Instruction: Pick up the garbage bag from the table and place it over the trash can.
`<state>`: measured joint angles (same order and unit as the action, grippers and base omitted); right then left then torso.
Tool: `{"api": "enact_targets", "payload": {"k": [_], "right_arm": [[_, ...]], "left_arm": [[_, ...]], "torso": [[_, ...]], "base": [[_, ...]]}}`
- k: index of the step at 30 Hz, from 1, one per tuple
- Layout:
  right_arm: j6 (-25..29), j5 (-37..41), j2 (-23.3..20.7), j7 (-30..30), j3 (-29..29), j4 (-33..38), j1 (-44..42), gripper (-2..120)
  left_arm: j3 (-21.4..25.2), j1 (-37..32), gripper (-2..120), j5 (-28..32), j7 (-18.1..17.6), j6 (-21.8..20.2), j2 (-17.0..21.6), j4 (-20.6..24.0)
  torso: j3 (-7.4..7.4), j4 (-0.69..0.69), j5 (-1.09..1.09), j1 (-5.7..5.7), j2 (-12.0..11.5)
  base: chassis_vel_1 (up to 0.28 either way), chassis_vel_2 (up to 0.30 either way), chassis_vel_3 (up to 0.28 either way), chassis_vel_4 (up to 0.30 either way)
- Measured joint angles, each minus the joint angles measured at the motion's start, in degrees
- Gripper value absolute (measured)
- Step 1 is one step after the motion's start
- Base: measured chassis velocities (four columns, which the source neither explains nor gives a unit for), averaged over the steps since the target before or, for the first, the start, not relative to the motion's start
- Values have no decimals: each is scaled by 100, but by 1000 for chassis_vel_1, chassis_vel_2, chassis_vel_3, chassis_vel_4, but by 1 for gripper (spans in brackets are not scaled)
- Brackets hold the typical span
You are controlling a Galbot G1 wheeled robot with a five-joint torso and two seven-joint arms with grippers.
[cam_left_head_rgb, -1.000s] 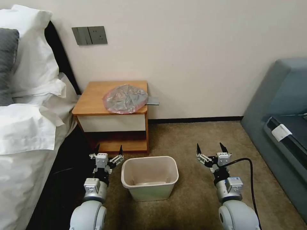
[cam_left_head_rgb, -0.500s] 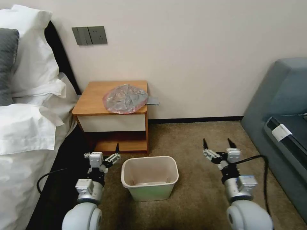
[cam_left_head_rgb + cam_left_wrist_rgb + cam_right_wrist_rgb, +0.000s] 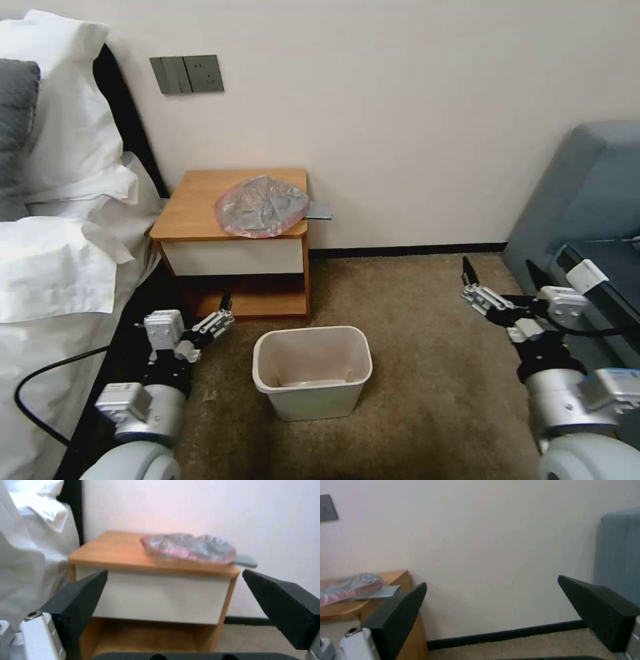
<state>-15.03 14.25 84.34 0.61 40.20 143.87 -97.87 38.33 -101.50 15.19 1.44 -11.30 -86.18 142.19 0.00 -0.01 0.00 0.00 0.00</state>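
Note:
The garbage bag [image 3: 261, 205], crinkly grey plastic with a pinkish-red edge, lies flat on the right half of the table [image 3: 193, 207], an orange-brown nightstand against the wall. The beige trash can [image 3: 320, 400] stands on the carpet in front of the table, nothing over its rim. My left gripper [image 3: 200, 313] is open, raised, left of the can, beside the bed. My right gripper [image 3: 500, 277] is open, far right near the sofa. The left wrist view shows the bag [image 3: 190, 547] on the table [image 3: 110, 550] beyond that gripper's fingers [image 3: 83, 597]. The right wrist view catches the bag [image 3: 346, 585] off to one side.
A bed with white bedding [image 3: 53, 267] borders the left side, with a black cable [image 3: 40, 393] trailing by my left arm. A grey-blue sofa [image 3: 587, 200] closes off the right. A flat grey item [image 3: 319, 211] sticks out past the table's right edge. Open carpet [image 3: 413, 320] lies right of the can.
Both arms have swung outward: the left gripper toward the bed, the right gripper toward the sofa. Both stay open. Bag and can have not moved.

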Motion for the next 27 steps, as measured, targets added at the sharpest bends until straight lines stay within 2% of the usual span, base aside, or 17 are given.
{"api": "enact_targets", "payload": {"k": [5, 17, 22, 26, 27], "right_arm": [[1, 2, -12, -11, -4, -8, 3, 100], [23, 162, -19, 36, -27, -38, 50, 100], [3, 750, -148, 245, -127, -108, 265, 100], [-130, 1761, -322, 454, -248, -255, 506, 100], [-130, 1761, -322, 454, -248, -255, 506, 100]], "left_arm": [[125, -240, 100, 280, 28, -213, -6, 151], [102, -305, 100, 419, -10, -217, -30, 140], [83, -318, 100, 451, -35, -191, -38, 127], [83, -320, 100, 463, -35, -190, -41, 120], [83, -320, 100, 463, -35, -190, -41, 120]], "torso": [[0, 1, 0, 0, 0], [0, 0, 0, 0, 0], [0, 1, -1, 0, 0], [0, 0, 0, 0, 0], [0, 0, 0, 0, 0]], "base": [[0, 0, 0, 0], [0, 0, 0, 0], [0, 0, 0, 0], [0, 0, 0, 0], [0, 0, 0, 0]]}}
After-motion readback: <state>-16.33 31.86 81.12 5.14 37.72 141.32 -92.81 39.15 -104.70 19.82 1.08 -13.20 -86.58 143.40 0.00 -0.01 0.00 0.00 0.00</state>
